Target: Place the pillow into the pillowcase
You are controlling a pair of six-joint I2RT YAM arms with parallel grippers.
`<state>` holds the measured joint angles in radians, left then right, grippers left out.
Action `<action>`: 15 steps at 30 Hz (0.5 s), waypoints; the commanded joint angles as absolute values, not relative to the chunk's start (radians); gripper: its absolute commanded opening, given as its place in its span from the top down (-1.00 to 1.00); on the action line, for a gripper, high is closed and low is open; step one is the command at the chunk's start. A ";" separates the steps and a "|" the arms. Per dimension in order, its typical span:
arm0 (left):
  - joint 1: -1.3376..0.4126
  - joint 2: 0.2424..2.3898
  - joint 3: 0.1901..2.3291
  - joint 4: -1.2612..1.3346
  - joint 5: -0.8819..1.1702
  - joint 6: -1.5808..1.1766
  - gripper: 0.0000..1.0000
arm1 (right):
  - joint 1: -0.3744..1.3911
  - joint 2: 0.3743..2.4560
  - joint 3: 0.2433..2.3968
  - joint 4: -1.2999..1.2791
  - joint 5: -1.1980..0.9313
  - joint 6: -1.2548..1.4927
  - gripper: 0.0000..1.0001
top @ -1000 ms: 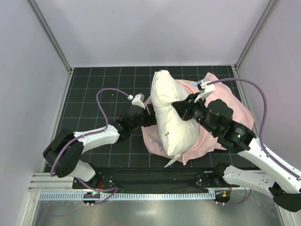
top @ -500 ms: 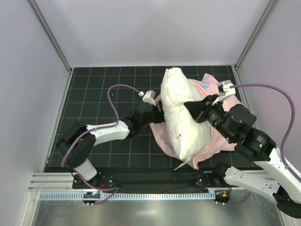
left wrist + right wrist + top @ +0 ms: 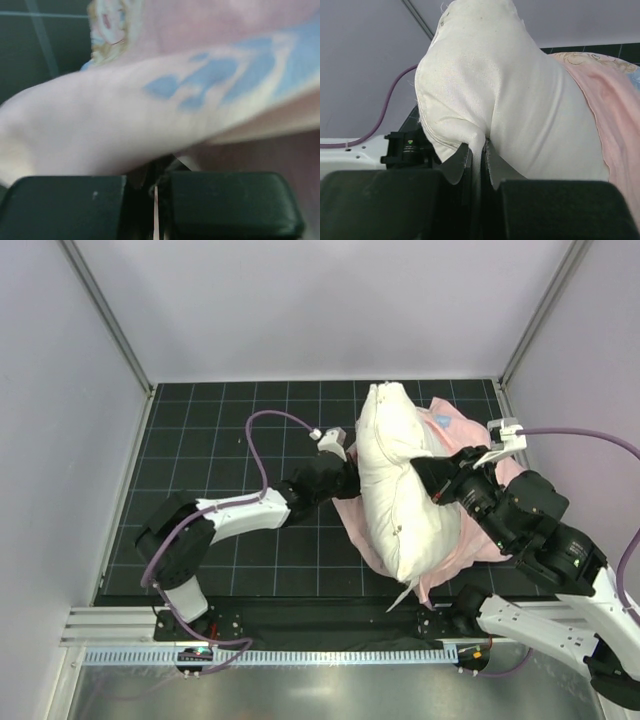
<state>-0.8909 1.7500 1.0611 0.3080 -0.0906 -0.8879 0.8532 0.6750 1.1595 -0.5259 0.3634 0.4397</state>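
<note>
Pillow [image 3: 405,480] stood on edge, right of centre, on pillowcase [image 3: 452,430] spread beneath, L gripper [image 3: 352,478] pinched shut on pillowcase edge at pillow's left, R gripper [image 3: 432,472] clamped on pillow fabric

Here's the pillow [image 3: 405,485], plump, white and lumpy, standing up on its long edge and leaning slightly, running from far to near across the worktop [image 3: 220,430]. The pillowcase [image 3: 478,538], pink with a blonde princess print, is lying crumpled underneath it, spilling out on both sides.
</note>
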 commanded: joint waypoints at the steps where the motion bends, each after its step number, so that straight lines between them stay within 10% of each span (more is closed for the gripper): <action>1: -0.891 1.596 1.034 0.134 -0.190 -0.815 1.00 | 0.847 0.689 1.206 -0.480 0.491 0.417 0.92; 15: -0.825 1.165 0.877 -0.285 -0.100 -0.729 1.00 | 0.847 0.887 1.100 -0.394 0.517 0.319 0.92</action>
<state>-0.8474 1.2304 0.8860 -0.1905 -0.1738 -0.7544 0.8532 0.8375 1.1294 -0.4732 0.4698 0.3637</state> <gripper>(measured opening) 0.014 0.118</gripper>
